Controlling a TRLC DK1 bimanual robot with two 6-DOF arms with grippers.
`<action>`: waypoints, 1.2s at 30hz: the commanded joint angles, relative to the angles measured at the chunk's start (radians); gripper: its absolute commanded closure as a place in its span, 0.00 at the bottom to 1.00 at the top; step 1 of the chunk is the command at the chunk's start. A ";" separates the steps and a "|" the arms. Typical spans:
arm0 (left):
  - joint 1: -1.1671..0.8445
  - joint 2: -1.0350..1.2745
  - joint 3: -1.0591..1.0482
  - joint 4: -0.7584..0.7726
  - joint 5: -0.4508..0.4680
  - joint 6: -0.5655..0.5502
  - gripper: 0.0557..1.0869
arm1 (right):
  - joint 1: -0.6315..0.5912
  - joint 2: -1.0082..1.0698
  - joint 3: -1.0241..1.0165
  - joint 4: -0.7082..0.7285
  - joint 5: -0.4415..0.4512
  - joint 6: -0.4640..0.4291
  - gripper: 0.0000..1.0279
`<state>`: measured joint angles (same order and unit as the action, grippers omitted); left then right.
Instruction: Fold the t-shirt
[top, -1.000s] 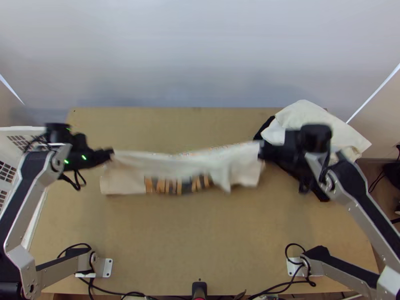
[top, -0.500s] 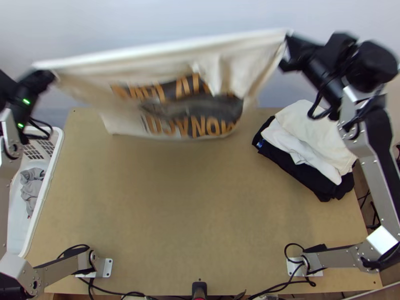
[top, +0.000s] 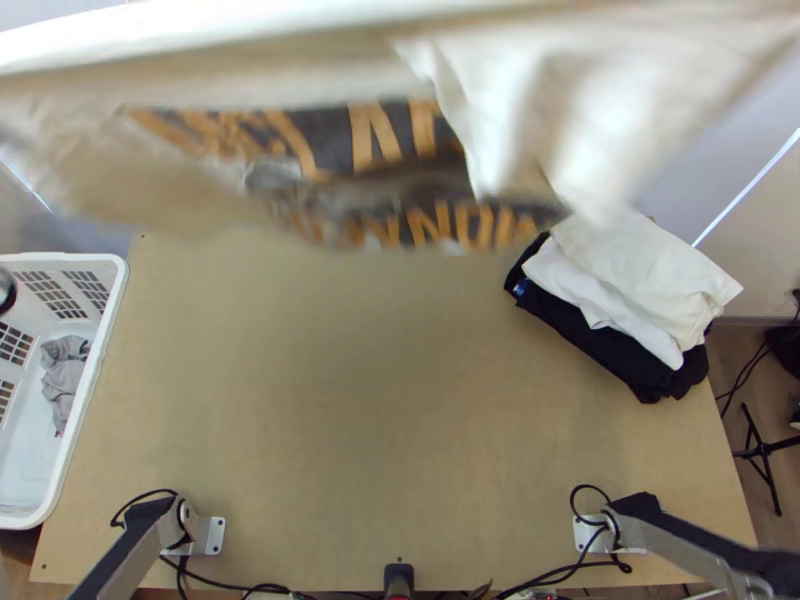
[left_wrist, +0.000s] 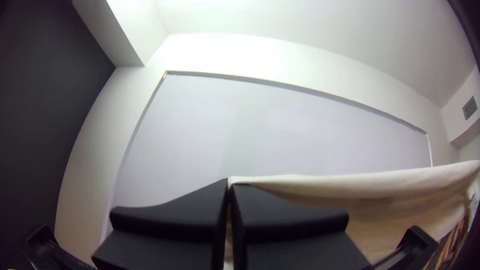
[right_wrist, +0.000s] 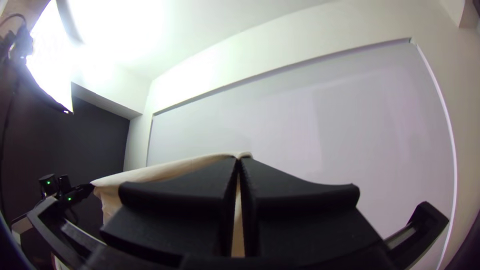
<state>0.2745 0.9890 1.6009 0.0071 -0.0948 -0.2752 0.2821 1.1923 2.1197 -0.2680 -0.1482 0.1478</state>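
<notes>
T-shirt (top: 500, 130) is up in the air, gripped at both ends of its upper edge. Left end effector (left_wrist: 229, 184): fingers closed on one end. Right end effector (right_wrist: 239, 159): fingers closed on the other. Edge stretches between them; cloth hangs below, dark print with orange letters showing, loose white flap partly over it. Whole thing hangs off the worktop (top: 400, 420), toward its far side. Right side: stacked clothes (top: 650, 270), cream and white on black. Left side: white basket (top: 75, 260), grey cloth (top: 62, 385) inside.
</notes>
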 joint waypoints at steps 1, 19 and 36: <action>0.040 -0.173 -0.085 -0.021 -0.016 0.027 0.97 | -0.004 -0.244 -0.070 -0.089 -0.014 -0.070 0.97; -0.150 -0.316 -0.894 -0.065 0.027 0.039 0.97 | 0.042 -0.418 -1.258 0.099 -0.014 0.113 0.97; -0.112 0.229 -0.861 0.217 0.078 0.093 0.97 | 0.091 -0.100 -1.422 0.463 0.018 0.065 0.97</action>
<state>0.1162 0.9722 0.6533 0.1295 -0.0345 -0.1844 0.3546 0.9916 0.6918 0.1238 -0.1535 0.2195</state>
